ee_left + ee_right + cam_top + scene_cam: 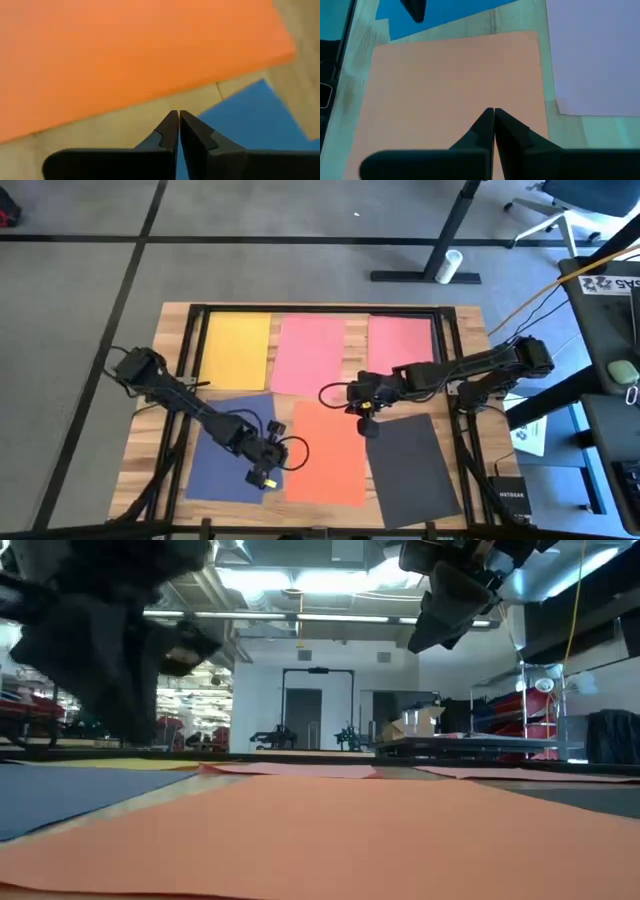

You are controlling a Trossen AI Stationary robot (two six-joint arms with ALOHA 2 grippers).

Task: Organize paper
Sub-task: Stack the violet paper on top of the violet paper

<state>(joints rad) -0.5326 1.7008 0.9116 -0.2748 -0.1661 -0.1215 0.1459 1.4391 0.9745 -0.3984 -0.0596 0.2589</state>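
1. Left gripper [262, 477]: fingers pressed together, holding nothing; low over the navy sheet [230, 450].
2. Orange sheet [325, 452]: centre of the surface [170, 370]; best slid flat, edges squared.
3. Right gripper [368, 426]: fingers closed, empty; above the orange sheet's far corner.

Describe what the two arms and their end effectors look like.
Both arms are dark, slim and jointed, with black cables looping beside them. The left end effector and the right end effector each carry a small yellow marking near the tip. In the wrist views, each has two matte black fingers tapering to wedge-shaped points.
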